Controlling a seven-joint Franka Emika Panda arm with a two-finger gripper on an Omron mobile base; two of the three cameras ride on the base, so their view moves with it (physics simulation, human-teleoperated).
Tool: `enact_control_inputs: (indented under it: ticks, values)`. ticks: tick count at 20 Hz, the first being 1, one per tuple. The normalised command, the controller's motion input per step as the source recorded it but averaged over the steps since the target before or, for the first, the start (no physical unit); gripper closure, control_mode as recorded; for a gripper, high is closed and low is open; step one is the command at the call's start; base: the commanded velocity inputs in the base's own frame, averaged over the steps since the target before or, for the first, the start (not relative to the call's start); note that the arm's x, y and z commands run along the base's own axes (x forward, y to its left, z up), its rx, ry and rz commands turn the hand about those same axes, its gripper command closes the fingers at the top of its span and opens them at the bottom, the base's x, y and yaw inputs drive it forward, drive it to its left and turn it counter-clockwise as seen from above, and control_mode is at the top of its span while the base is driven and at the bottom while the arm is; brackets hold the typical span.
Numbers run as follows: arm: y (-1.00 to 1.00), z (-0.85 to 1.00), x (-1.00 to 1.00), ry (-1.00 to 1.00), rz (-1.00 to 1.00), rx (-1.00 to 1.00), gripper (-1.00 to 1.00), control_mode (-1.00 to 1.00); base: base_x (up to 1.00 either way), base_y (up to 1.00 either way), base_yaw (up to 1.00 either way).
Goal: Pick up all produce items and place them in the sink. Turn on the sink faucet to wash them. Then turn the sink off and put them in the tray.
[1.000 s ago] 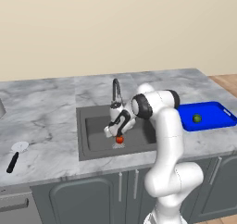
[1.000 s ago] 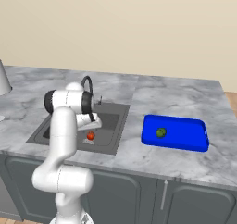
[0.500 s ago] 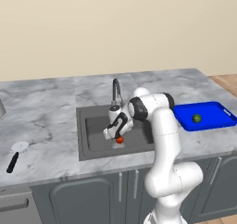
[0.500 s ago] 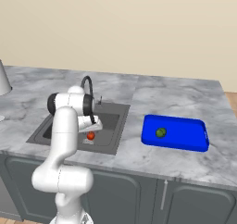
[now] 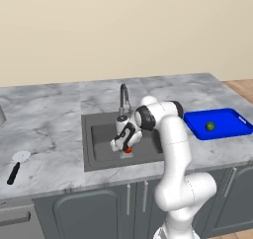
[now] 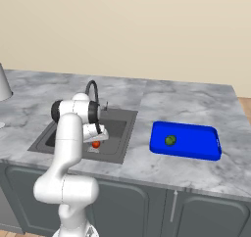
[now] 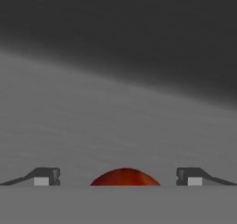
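The counter (image 5: pixel 49 119) of grey marble runs across the middle of both base views, and the sink (image 5: pixel 99 149) is cut into it near the centre of the left base view, so that water and wet things stay in one low place. The arm (image 5: pixel 170 149) rises from the lower right of that view and bends down to the left into the basin, because the thing it works on lies on the sink floor. At the right edge of the left base view sits the blue tray (image 5: pixel 227 129), well apart from the sink; in the right base view it is right of centre, and it holds the green item (image 6: pixel 170 140), which I judge is already washed and put away. The faucet (image 5: pixel 123 96) stands at the back rim of the sink, its spout curving over the basin; I cannot tell if water runs. A black-handled utensil (image 5: pixel 17 166) lies at the lower left of the left base view, and I think it is not part of the job. The gripper (image 7: pixel 118 177) hangs low in the basin with its jaws spread wide and holding nothing, one finger on each side of the tomato (image 7: pixel 125 177) at the bottom centre of the hand view, probably to close on it and carry it to the tray.
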Motion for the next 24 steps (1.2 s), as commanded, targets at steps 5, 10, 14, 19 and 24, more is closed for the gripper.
enact_control_inputs:
  ticks: [5,10,14,19,24]
  values:
    - [-0.02,-0.14,0.00,0.00,0.00,0.02,-1.00,-1.00,0.00,0.00,0.00]
    - [-0.03,-0.18,-0.05,0.00,0.00,0.02,-1.00,-1.00,0.00,0.00,0.00]
    - [-0.21,-0.01,-0.28,-0.02,0.00,0.04,-1.00,-1.00,0.00,0.00,0.00]
    - [-0.10,0.00,-0.25,-0.01,-0.01,0.01,-1.00,-1.00,0.00,0.00,0.00]
    - [0.00,0.00,-0.01,-0.03,0.00,0.00,-1.00,-1.00,0.00,0.00,0.00]
